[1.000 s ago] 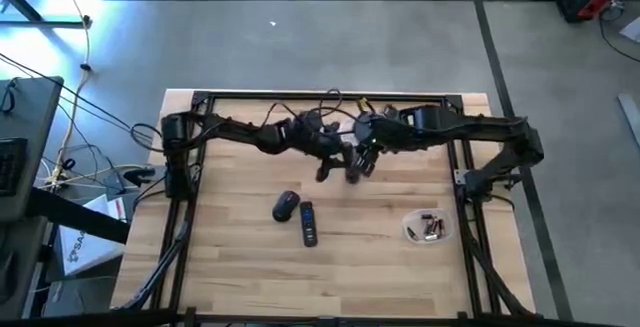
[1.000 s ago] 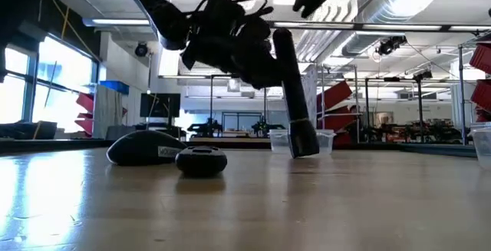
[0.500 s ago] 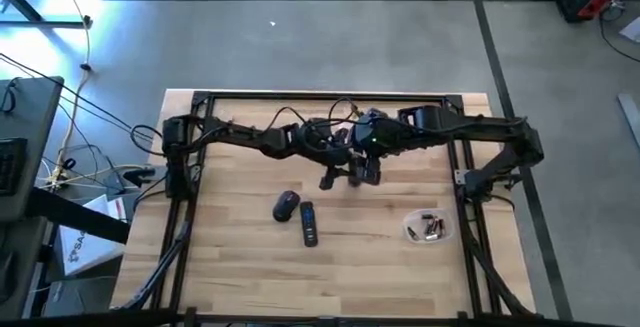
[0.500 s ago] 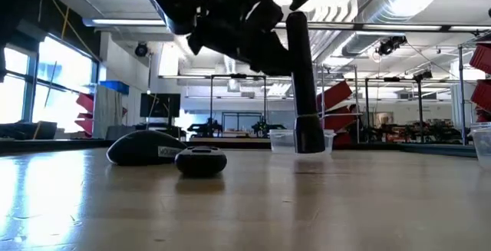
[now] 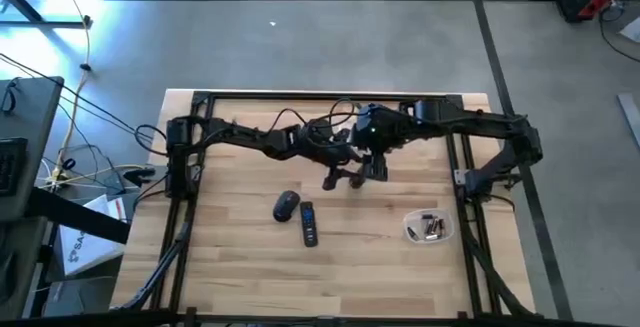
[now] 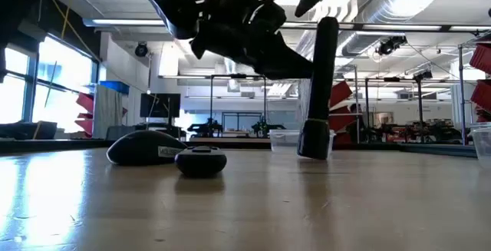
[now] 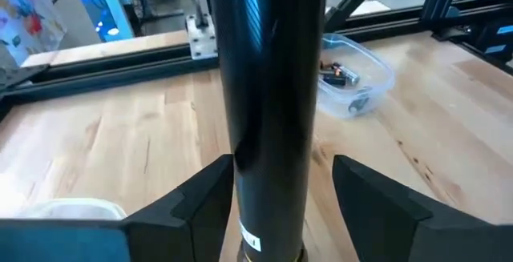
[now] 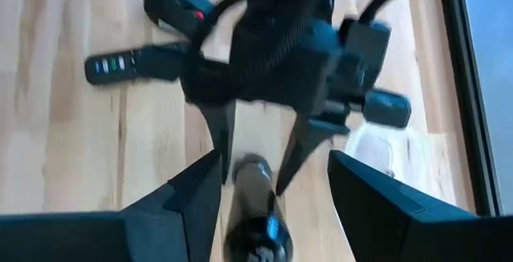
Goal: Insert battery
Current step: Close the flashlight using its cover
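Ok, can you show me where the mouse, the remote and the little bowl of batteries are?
mouse (image 5: 286,205), high view, on the middle of its back.
remote (image 5: 309,223), high view, on the middle of its body.
bowl of batteries (image 5: 412,231), high view, on its left rim.

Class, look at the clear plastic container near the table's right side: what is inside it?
The clear container holds a few small batteries lying loose, dark with red ends. Their exact count and anything beneath them cannot be made out.
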`<state>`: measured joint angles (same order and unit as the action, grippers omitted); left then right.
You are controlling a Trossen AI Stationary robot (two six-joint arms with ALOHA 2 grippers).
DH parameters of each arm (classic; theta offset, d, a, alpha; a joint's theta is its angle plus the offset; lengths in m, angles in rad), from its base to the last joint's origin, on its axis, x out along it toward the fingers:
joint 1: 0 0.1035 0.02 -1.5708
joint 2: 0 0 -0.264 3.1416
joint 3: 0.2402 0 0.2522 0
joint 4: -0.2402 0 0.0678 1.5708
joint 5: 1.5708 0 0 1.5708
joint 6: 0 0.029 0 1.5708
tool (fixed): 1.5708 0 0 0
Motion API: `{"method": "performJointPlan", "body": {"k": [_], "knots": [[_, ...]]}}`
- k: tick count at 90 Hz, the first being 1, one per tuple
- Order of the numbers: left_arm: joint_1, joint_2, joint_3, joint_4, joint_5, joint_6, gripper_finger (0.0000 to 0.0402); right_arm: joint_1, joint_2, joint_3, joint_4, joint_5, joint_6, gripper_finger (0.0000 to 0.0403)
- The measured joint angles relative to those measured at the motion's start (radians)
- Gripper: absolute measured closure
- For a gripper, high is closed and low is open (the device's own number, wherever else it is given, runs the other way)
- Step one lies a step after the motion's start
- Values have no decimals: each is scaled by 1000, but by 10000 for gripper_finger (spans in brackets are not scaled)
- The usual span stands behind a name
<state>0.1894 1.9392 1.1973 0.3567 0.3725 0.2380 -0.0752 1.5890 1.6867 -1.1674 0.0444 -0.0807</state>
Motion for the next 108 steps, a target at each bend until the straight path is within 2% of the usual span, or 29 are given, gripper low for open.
{"method": "performJointPlan", "body": {"k": [39,62,94,108], "knots": [[-1,2,-5,6,-1,-1,214,-3,-1,0,-30,0,-14,210],[-1,87,-5,165,10,-78,214,-4,-1,0,-86,-24,-56,210],[-3,141,-5,241,7,-98,214,-12,0,0,-91,-50,-175,210],[-5,151,-5,239,3,-104,239,-48,0,-4,-93,-98,-216,210]]}}
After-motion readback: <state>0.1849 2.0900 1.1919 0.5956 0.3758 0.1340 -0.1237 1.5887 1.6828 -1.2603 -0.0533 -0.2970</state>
